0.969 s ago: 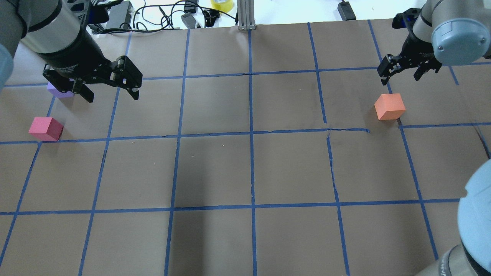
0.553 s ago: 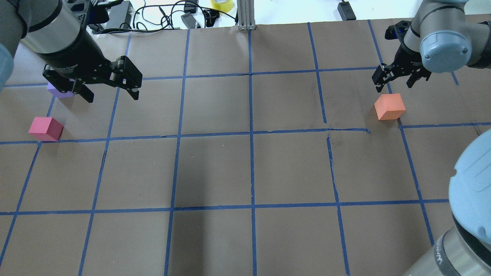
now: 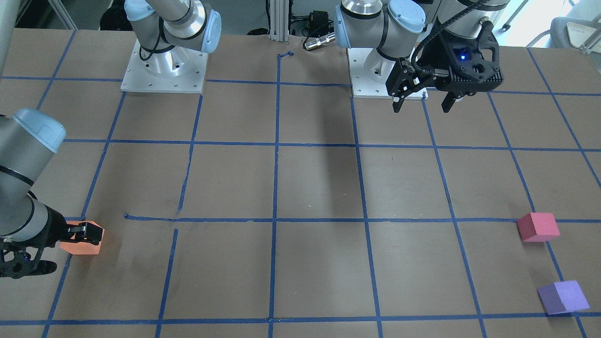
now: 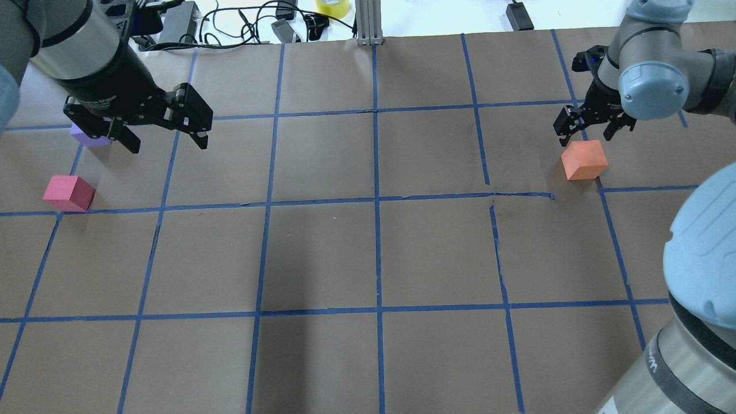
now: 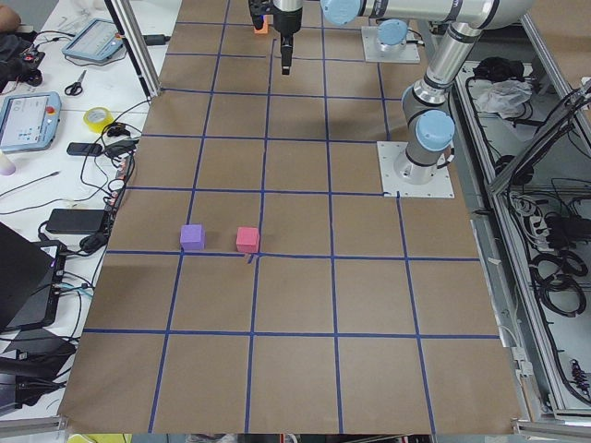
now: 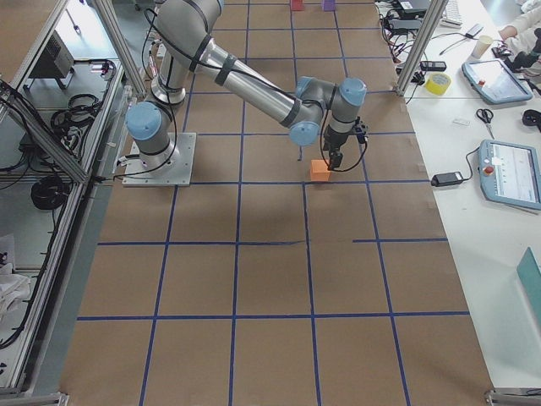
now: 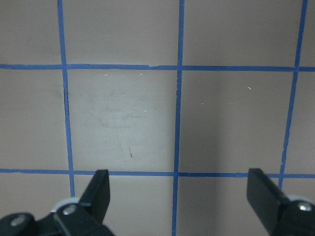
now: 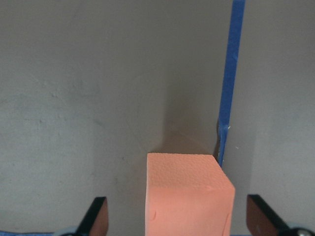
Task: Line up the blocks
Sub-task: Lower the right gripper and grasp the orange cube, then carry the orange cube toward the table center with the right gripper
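The orange block (image 4: pixel 584 160) (image 6: pixel 320 171) lies at the table's right side beside a blue tape line. My right gripper (image 4: pixel 585 138) hangs open right over it. In the right wrist view the orange block (image 8: pixel 189 194) sits between the two spread fingers (image 8: pixel 96 219), with gaps on both sides. The red-pink block (image 4: pixel 69 193) (image 3: pixel 538 226) and the purple block (image 3: pixel 563 296) rest at the left side. My left gripper (image 4: pixel 168 144) (image 3: pixel 421 109) (image 7: pixel 179 196) is open and holds nothing, high above the table, and partly covers the purple block (image 4: pixel 86 137) from overhead.
Brown paper with a blue tape grid (image 4: pixel 376 198) covers the table. Cables, a power brick (image 4: pixel 175 23) and a yellow tape roll (image 4: pixel 333 7) lie past the far edge beside an aluminium post (image 4: pixel 368 23). The arm bases (image 3: pixel 164 65) stand on the robot's side.
My right gripper has moved down, closer over the orange block. The left arm and all three blocks have stayed still.
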`<state>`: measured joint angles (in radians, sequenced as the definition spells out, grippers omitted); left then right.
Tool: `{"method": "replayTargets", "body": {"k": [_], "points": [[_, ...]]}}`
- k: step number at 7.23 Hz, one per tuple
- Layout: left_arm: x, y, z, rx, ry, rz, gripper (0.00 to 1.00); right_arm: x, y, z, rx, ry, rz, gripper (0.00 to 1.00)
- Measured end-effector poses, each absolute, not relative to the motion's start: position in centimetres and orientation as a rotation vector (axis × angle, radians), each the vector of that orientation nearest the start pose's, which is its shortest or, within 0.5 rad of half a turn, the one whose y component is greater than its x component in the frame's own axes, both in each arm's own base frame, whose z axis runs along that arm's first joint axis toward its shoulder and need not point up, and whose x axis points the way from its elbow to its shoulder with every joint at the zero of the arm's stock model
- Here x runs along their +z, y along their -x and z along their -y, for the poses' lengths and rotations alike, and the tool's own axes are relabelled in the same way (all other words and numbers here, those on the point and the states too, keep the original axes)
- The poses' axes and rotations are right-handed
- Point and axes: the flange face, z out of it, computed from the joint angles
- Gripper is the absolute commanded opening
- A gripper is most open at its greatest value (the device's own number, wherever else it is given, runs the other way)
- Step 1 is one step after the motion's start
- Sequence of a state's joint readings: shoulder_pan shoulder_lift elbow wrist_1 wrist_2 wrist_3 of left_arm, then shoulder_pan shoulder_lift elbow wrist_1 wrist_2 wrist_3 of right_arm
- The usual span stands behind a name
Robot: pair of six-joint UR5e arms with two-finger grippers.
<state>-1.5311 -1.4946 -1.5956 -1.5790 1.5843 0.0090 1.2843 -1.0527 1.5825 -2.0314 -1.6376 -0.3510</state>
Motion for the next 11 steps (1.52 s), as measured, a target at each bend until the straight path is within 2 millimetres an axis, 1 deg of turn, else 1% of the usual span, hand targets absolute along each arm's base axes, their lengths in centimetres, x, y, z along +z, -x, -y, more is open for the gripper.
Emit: {"method": "replayTargets", "body": {"k": [1,2,4,5,6,7,8,9,10,11], "points": [[51.1,11.3,46.8,-0.067,0.048,-3.126,1.0,21.7,6.3,65.1,0.165,0.095,-3.172,1.0],[51.1,11.3,46.8,-0.068,0.048,-3.127,1.0,21.0,6.9,65.1,0.189,0.085,-3.167,0.9],[51.2,11.4,46.8,-0.069,0.051,-3.127,1.0,19.8,7.6,64.9,0.225,0.073,-3.155,0.58],[51.2,11.4,46.8,-0.069,0.052,-3.127,1.0,19.4,7.6,64.8,0.237,0.07,-3.149,0.16],[51.2,11.4,46.8,-0.069,0.053,-3.127,1.0,19.4,7.4,64.6,0.237,0.068,-3.148,0.04],[51.2,11.4,46.8,-0.069,0.053,-3.127,1.0,20.1,7.0,64.6,0.222,0.068,-3.152,0.05],[51.2,11.4,46.8,-0.069,0.053,-3.127,1.0,21.8,5.6,64.5,0.187,0.058,-3.158,0.04],[51.2,11.4,46.8,-0.069,0.053,-3.127,1.0,24.1,2.4,64.6,0.137,0.029,-3.165,0.05],[51.2,11.4,46.8,-0.069,0.053,-3.127,1.0,26.4,-3.2,64.6,0.083,-0.009,-3.174,0.05],[51.1,11.3,46.8,-0.068,0.053,-3.127,1.0,28.1,-10.4,64.3,0.029,-0.056,-3.178,0.03]]}}
